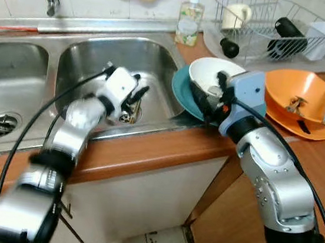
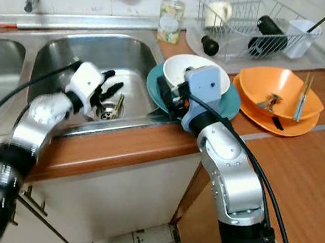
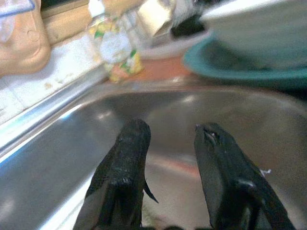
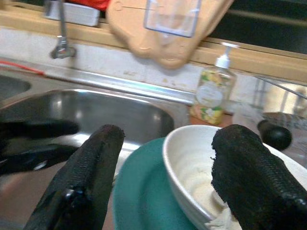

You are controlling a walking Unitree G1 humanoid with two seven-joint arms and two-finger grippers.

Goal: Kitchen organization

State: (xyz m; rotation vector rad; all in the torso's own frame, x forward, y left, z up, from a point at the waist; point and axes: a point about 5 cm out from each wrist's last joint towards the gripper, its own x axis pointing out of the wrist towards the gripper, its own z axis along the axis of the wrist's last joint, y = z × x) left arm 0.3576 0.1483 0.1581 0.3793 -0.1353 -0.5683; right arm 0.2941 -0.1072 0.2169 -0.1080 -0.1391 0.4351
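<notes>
Broadly, I had the steel double sink (image 1: 158,56) ahead of me, its right basin taking up most of what I worked over, with the wooden counter (image 1: 147,149) running along its front edge. On that counter, just beside the basin, sat a teal plate (image 1: 181,88) with a white bowl (image 1: 210,74) resting on it. My right gripper (image 4: 165,177) stood wide open astride the bowl's near rim, one finger outside and one over the inside, holding nothing. My left gripper (image 3: 170,163) hung parted and empty in the basin, above some cutlery (image 1: 131,109) by the drain. I judged the bowl to be ceramic: stiff, fairly heavy, breakable, perhaps slick, so its rim was the place to pinch.
</notes>
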